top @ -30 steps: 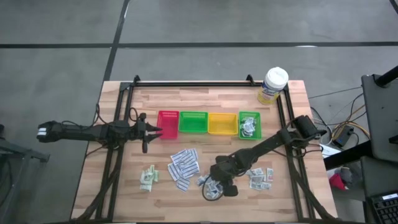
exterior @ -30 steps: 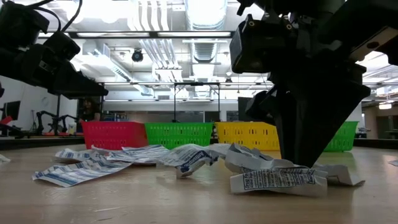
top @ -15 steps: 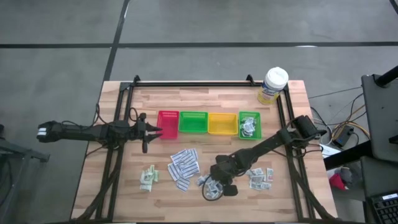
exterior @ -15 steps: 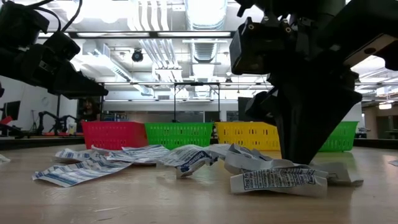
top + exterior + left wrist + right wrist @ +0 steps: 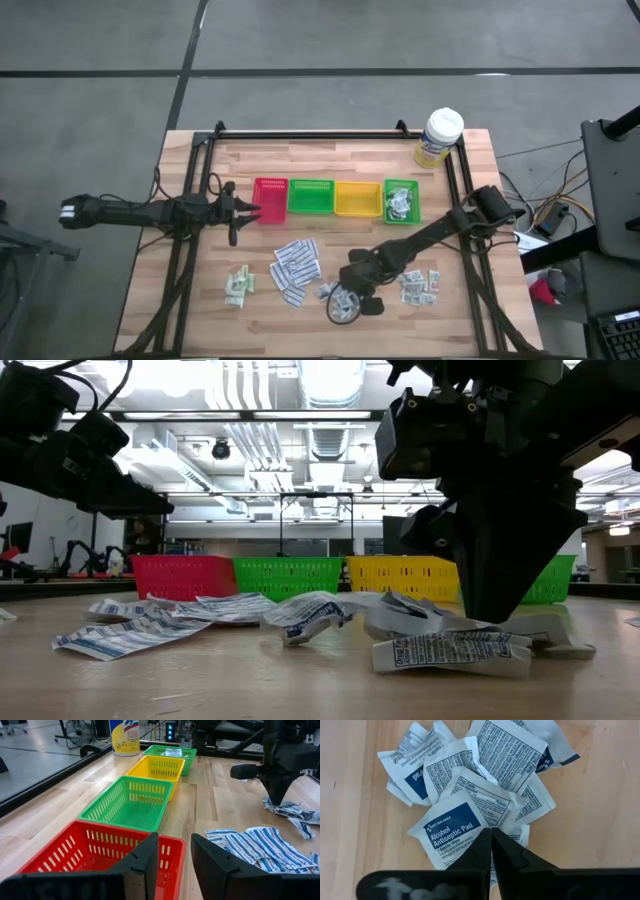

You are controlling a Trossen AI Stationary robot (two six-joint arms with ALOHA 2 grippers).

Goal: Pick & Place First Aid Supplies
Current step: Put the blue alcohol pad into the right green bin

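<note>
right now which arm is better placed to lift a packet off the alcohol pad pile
Right. The right gripper is down on the alcohol pad pile, fingers shut at a packet's edge. The left gripper hangs by the red tray, away from it.

Floor (image 5: 320, 40): grey, smooth, crossed by dark seam lines, lying on all sides of the wooden table (image 5: 330, 150). Ceiling (image 5: 270, 430): open, with ducts and pipes running across and bright strip lights (image 5: 330, 375) glowing overhead. Far room: dark frames and stands standing along the far side. Right of the table: a dark cabinet (image 5: 610, 200) standing, with cables (image 5: 545, 210) trailing over the floor beside it.
</note>
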